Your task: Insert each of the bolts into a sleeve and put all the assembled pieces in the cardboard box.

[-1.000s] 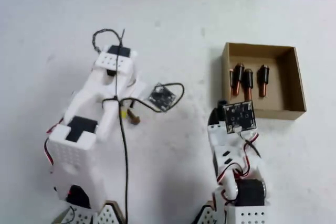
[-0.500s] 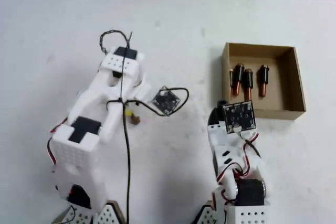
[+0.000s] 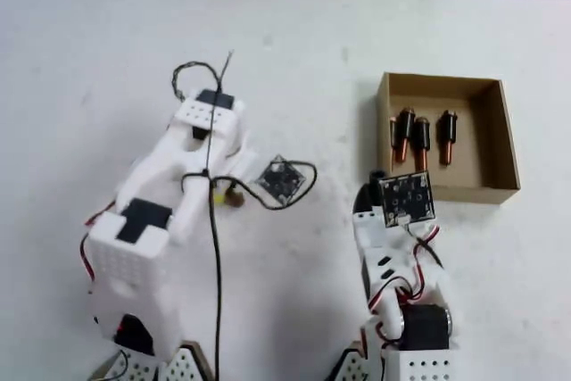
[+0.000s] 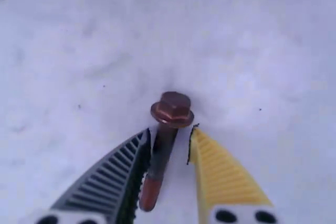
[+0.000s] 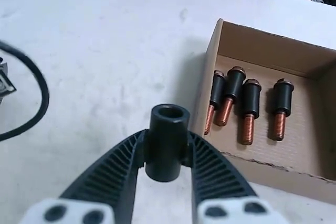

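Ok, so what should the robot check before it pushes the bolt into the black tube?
1. Is the bolt held by the left gripper? Not ok, its shaft sits between the fingers, but they are still open.
2. Is the sleeve held by the right gripper? Ok, it is clamped between the fingers.
3. Is the sleeve's hole free? Ok, it looks open and empty.
4. Is the bolt lined up with the hole? Not ok, the two arms are well apart in the high view.
5. Is there room in the cardboard box? Ok, four assembled pieces lie together, with bare floor beside them.
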Available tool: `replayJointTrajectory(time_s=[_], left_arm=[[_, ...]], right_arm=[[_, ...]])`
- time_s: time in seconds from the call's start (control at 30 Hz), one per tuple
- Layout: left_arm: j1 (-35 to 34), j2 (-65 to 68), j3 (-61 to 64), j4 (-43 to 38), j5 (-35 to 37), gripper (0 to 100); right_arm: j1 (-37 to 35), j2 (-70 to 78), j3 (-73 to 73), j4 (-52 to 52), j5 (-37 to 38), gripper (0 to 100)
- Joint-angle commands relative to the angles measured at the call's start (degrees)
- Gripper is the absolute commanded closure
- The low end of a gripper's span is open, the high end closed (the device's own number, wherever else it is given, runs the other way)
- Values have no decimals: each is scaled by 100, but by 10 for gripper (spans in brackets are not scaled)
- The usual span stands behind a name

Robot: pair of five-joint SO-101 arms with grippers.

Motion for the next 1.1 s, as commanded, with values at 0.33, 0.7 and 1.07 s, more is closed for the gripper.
replayJointTrajectory(time_s=[0.33,0.7,1.07], left_arm=[[-101,-92,141,-114,-62,849],[-101,-92,123,-105,-18,978],[-119,-145,114,-114,2426,977]], right_arm=[[48,-75,-44,-127,70,981],[48,-75,-44,-127,79,981],[48,-75,-44,-119,88,981]])
